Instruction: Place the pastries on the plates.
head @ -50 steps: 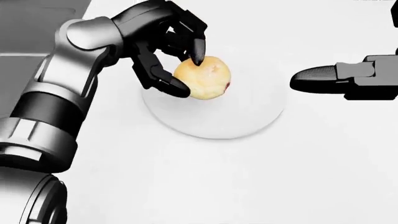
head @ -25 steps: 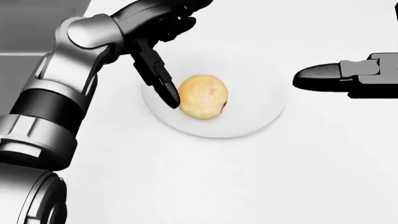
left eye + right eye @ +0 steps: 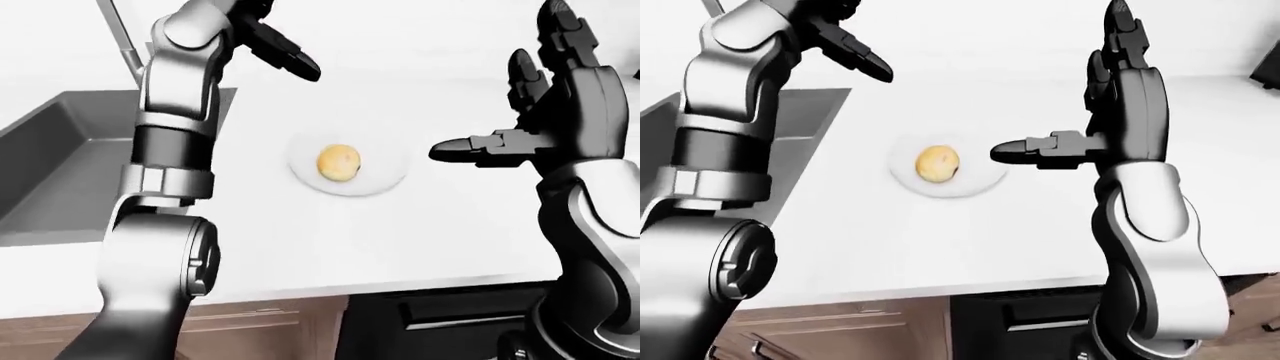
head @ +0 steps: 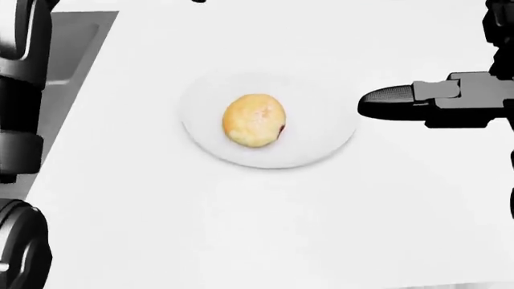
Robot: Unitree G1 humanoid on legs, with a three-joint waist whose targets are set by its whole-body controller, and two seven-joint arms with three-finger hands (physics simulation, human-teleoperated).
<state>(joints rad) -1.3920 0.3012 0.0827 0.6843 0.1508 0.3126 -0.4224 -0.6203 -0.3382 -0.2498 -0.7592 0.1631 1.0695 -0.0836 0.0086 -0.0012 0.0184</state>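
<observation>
A round golden pastry point(image 4: 253, 120) with a dark red spot on its right side lies on a white plate point(image 4: 321, 141) on the white counter. My left hand point(image 3: 285, 52) is open and empty, raised well above and to the upper left of the plate in the left-eye view. My right hand point(image 3: 520, 112) is open and empty, held to the right of the plate with fingers up and one finger point(image 4: 390, 100) pointing left toward the plate's rim, apart from it.
A grey sink basin point(image 3: 60, 165) with a faucet stem point(image 3: 120, 34) sits left of the plate. The counter's near edge point(image 3: 350, 289) runs above wooden cabinet fronts and a dark oven front point(image 3: 440, 322). A dark object point(image 3: 1268, 71) stands at the counter's far right.
My left hand has let go of the pastry and risen up and away, out of the head view. The pastry now rests on the plate. The right hand has barely moved.
</observation>
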